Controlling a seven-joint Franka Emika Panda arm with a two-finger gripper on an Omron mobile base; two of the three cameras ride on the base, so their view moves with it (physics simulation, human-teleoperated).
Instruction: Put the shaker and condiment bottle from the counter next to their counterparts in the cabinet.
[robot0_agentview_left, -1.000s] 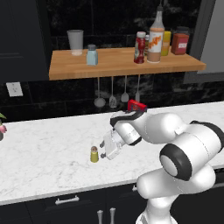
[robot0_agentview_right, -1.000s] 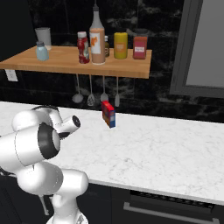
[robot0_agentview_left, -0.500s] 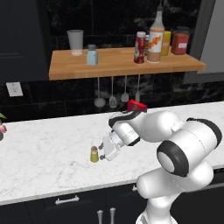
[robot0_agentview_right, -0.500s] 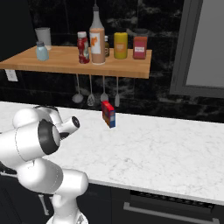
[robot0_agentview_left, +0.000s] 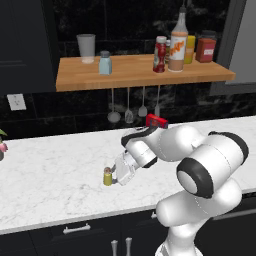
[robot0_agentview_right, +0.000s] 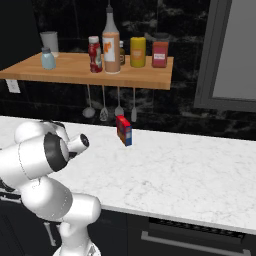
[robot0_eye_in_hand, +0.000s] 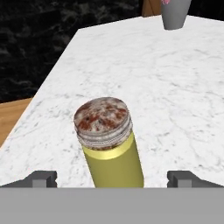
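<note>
Item: shaker (robot0_eye_in_hand: 108, 144), upright on counter (robot0_agentview_left: 55, 175). I had eased the gripper (robot0_eye_in_hand: 112, 178) closer; fingers spread wide either side, not yet pinching. Pickup pending.

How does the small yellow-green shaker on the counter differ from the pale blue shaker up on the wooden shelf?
The small yellow-green shaker with a speckled grey cap stands on the white marble counter; the pale blue shaker with a grey cap stands on the light-brown wooden shelf. The yellow-green one has the open gripper right beside it; the blue one stands untouched. Both are upright, capped cylinders.
</note>
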